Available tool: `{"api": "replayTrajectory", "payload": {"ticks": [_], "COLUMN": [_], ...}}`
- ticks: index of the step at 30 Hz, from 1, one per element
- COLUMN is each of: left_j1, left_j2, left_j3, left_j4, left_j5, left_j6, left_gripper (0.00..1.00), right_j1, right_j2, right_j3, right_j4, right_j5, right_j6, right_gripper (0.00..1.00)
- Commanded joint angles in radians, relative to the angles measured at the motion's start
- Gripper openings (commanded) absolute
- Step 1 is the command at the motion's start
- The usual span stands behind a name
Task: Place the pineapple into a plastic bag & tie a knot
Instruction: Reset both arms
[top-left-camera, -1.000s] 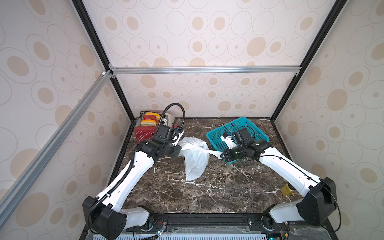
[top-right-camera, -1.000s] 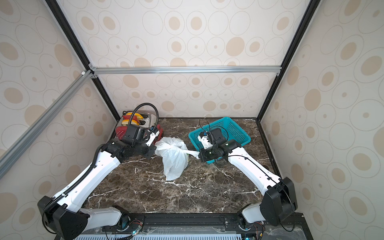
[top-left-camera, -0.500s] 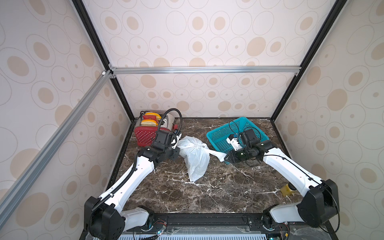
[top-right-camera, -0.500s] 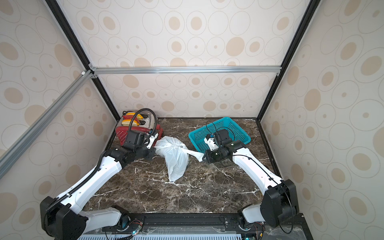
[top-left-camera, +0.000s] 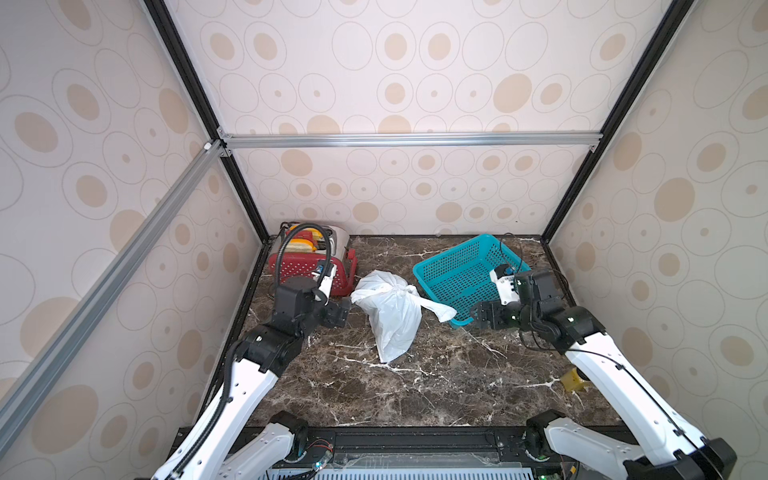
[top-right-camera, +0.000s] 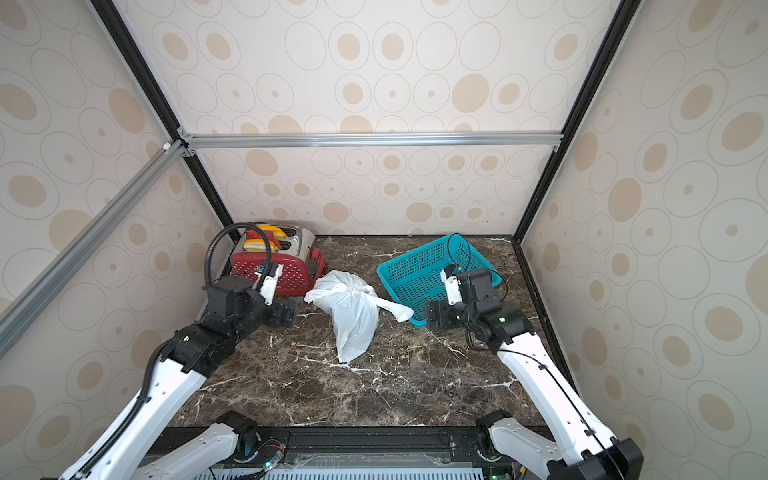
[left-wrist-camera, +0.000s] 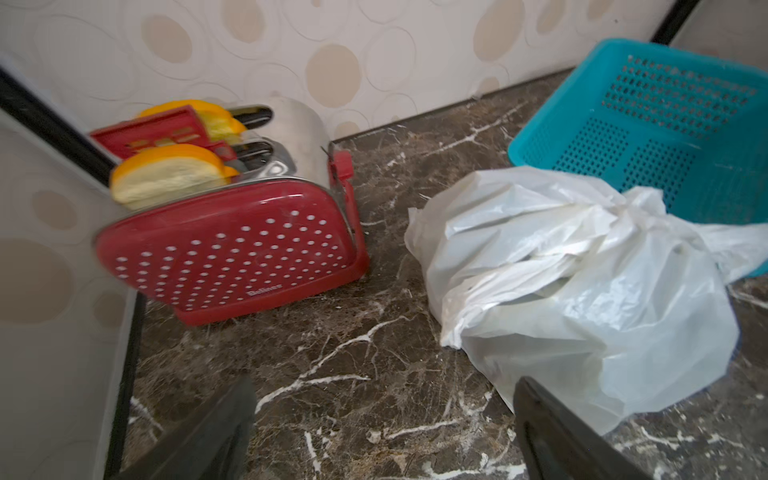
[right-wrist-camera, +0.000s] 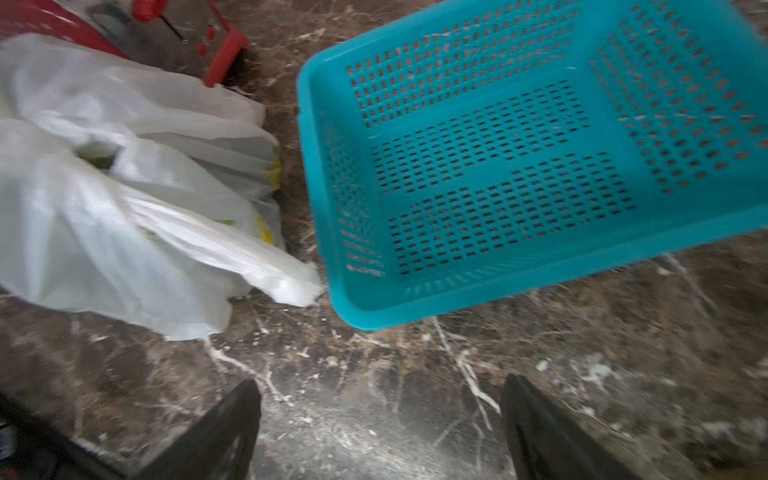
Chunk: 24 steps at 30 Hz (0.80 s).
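while the plastic bag (top-left-camera: 392, 320) touches the basket (top-left-camera: 451, 254) rim (bare counter (top-left-camera: 415, 386) in front), left tool (top-left-camera: 345, 311) and right tool (top-left-camera: 477, 319) flank it, spread, empty.

From high at the near edge, my two top views look down and toward the back wall (top-left-camera: 395, 199), far enough off to take in the whole surface (top-left-camera: 415, 395). My left wrist camera sits low and close, facing the red toaster (left-wrist-camera: 232, 249) and the plastic bag (left-wrist-camera: 582, 291). My right wrist camera looks down closely on the teal basket (right-wrist-camera: 519, 166). Both wrist views share bag and basket.
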Motion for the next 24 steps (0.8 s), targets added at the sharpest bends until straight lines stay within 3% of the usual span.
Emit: {"api": "replayTrajectory", "payload": {"ticks": [1,3,5,7,13,15,16,19,20,21,23,24], "left_j1": [0.011,0.053,0.101,0.143,0.289,0.301,0.306,0.318,0.321,0.324,0.334,0.335], "left_j2": [-0.050,-0.038,-0.009,0.036,0.227,0.313,0.363,0.468,0.504,0.540,0.632,0.679], "left_j3": [-0.061,-0.137,-0.251,-0.364,-0.596,-0.630,-0.644,-0.635,-0.631,-0.626,-0.634,-0.634], "left_j4": [0.052,0.129,0.276,0.448,0.945,1.097,1.169,1.310,1.362,1.383,1.491,1.532], "left_j5": [-0.355,-0.435,-0.424,-0.412,-0.284,-0.262,-0.240,-0.142,-0.112,-0.080,-0.029,-0.013], "left_j6": [-0.083,-0.073,-0.005,0.054,0.022,0.024,0.020,0.040,0.070,0.091,0.108,0.116], "left_gripper": [0.99,0.99,0.99,0.99,0.99,0.99,0.99,0.99,0.99,0.99,0.99,0.99], "right_j1": [-0.009,-0.016,-0.059,-0.129,-0.297,-0.310,-0.328,-0.435,-0.457,-0.464,-0.463,-0.461], "right_j2": [-0.036,-0.029,0.022,0.117,0.451,0.498,0.526,0.523,0.561,0.573,0.530,0.567], "right_j3": [-0.125,-0.240,-0.360,-0.439,-0.457,-0.418,-0.404,-0.553,-0.608,-0.614,-0.551,-0.568], "right_j4": [0.113,0.285,0.545,0.775,1.214,1.242,1.216,1.453,1.625,1.675,1.459,1.560], "right_j5": [0.330,0.438,0.493,0.405,0.245,0.201,0.188,0.042,0.012,-0.015,-0.040,-0.057], "right_j6": [-0.050,-0.138,-0.239,-0.327,-0.391,-0.437,-0.416,-0.336,-0.315,-0.316,-0.332,-0.343], "right_gripper": [0.94,0.95,0.95,0.96,0.99,0.99,0.97,0.97,0.98,0.99,1.00,1.00]}}
